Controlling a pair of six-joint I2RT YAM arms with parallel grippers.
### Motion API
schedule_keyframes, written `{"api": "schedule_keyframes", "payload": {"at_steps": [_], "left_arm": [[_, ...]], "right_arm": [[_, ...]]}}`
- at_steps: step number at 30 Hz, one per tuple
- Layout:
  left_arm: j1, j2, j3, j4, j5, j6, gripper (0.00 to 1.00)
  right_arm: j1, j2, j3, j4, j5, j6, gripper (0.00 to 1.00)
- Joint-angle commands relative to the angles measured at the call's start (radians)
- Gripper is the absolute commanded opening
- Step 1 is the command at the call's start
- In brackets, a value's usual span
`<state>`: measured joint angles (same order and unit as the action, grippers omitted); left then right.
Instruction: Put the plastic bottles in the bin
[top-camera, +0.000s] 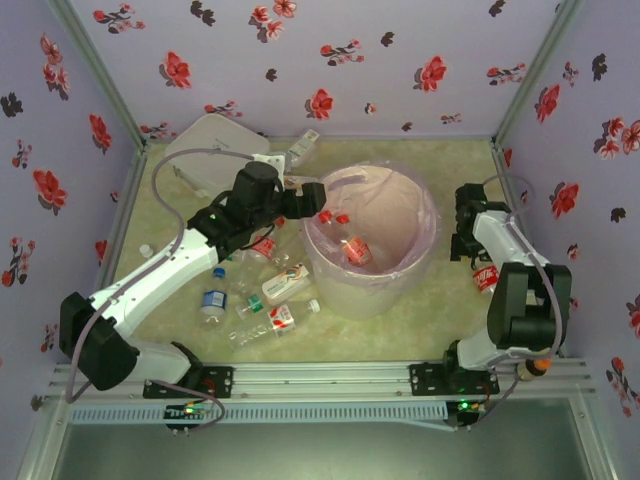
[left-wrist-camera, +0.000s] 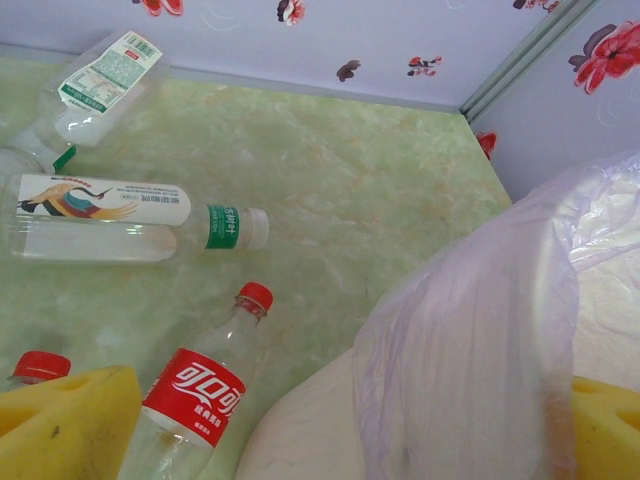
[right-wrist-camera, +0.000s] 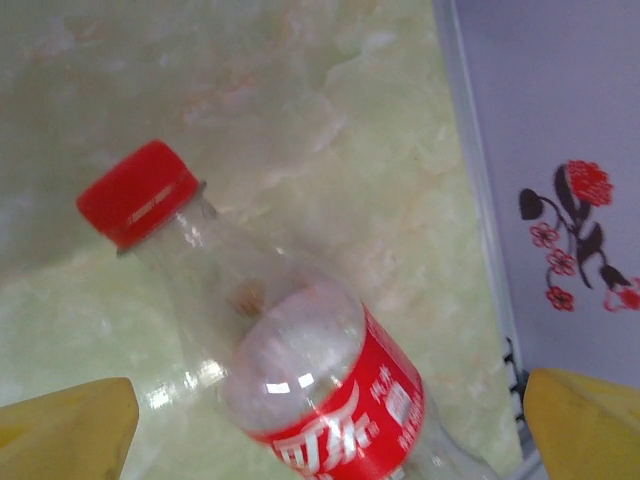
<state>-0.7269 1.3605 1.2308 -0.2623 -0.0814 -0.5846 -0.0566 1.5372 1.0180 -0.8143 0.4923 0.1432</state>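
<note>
Bottles dominate the top view. A cluster of plastic bottles (top-camera: 250, 290) lies on the table left of the bin (top-camera: 330, 272), and one red-labelled bottle (top-camera: 355, 250) is already inside it. A lone red-capped bottle (top-camera: 486, 278) lies well apart on the right, near the wall. The left gripper (top-camera: 312, 203) hangs at the bin's left rim, jaws spread and empty. The right gripper (top-camera: 472, 258) is low over the lone bottle.

From the left wrist, the yellow pads (left-wrist-camera: 70, 425) stand wide apart with nothing held. The bag-lined rim rises between them, and a cola bottle (left-wrist-camera: 195, 395) lies just beside the bin's wall. A green-banded bottle (left-wrist-camera: 120, 215) lies farther off. The risk here, I judge, is that dropping toward the cola bottle could snag the loose pink bag (left-wrist-camera: 480, 370) or nudge the bin.

From the right wrist, the pads (right-wrist-camera: 70, 430) are open on either side of the red-capped bottle and clear of it, so there is no grip yet. The bottle lies slantwise across the gap, and the jaws line up nearer its label than its tapering shoulder. Closing there could squeeze the smooth, round plastic out sideways. It could also roll the bottle toward the wall, where it would be harder to reach.
</note>
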Motion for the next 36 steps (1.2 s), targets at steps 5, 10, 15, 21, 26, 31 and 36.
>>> {"api": "schedule_keyframes", "payload": {"at_steps": [5,10,15,21,26,31,36], "left_arm": [[0.013,0.019,0.009,-0.029,-0.006,0.022,0.96],[0.014,0.029,0.020,-0.030,-0.006,0.022,0.96],[0.018,0.026,0.021,-0.038,-0.006,0.025,0.96],[0.020,0.029,0.021,-0.039,-0.008,0.023,0.96],[0.021,0.032,0.024,-0.037,-0.008,0.019,0.96],[0.026,0.029,0.019,-0.031,-0.009,0.016,0.96],[0.026,0.026,0.015,-0.032,-0.009,0.011,0.96]], "right_arm": [[-0.040,0.071,-0.052,0.142,-0.080,-0.020,1.00],[-0.048,0.138,-0.049,0.159,-0.098,0.014,0.99],[-0.048,0.118,-0.039,0.149,-0.103,0.032,0.80],[-0.046,0.046,-0.012,0.106,-0.104,0.059,0.67],[-0.047,-0.047,0.001,0.101,-0.152,0.081,0.55],[-0.048,-0.103,0.007,0.080,-0.218,0.102,0.50],[-0.048,-0.187,0.015,0.083,-0.318,0.132,0.41]]}}
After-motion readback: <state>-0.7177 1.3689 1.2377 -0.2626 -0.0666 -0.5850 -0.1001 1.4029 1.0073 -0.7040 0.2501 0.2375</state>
